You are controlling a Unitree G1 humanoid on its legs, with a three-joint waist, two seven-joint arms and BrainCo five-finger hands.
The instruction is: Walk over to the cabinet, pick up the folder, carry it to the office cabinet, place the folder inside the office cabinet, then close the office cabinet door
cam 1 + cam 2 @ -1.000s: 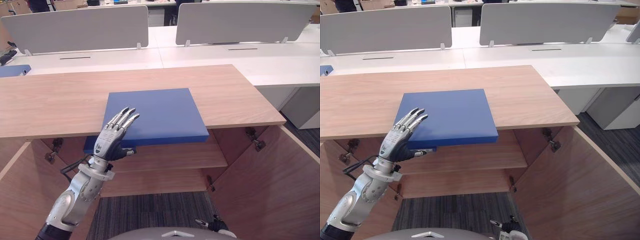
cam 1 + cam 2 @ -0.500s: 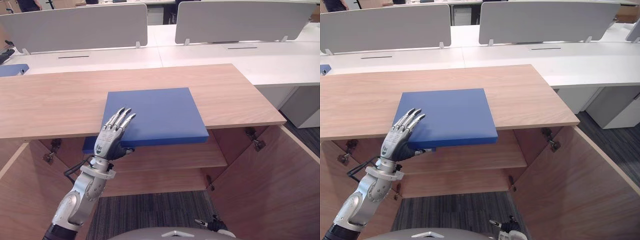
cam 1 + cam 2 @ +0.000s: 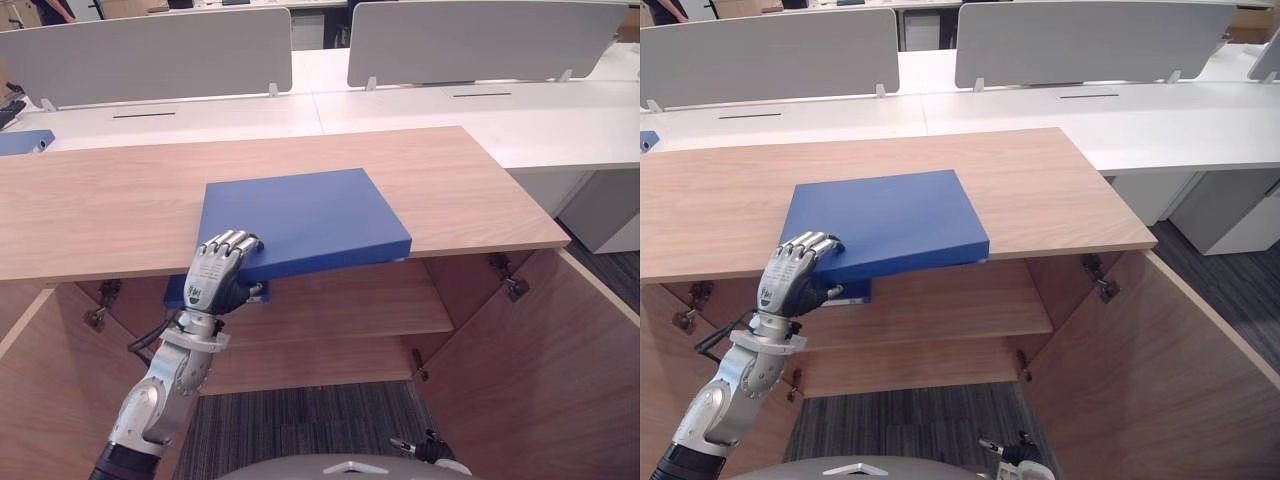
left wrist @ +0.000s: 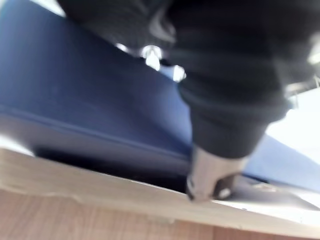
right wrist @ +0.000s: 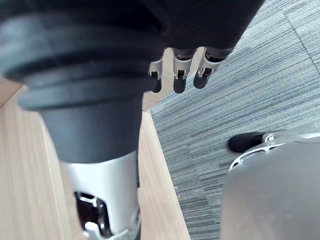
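On the tabletop (image 3: 100, 215), front edge: blue folder (image 3: 305, 222) sticks out past it | left robot hand (image 3: 215, 275) clamped on its near corner, fingers on top, thumb under | right robot hand (image 5: 179, 75) dangles loose | imo lift level and slow, a one-corner grip could slip

folder (image 3: 310, 215) corner under left hand (image 3: 215, 275), thumb perhaps beneath

Blue folder (image 3: 300, 220), woodgrain cabinet (image 3: 450, 180), grey striped carpet (image 3: 300, 420).
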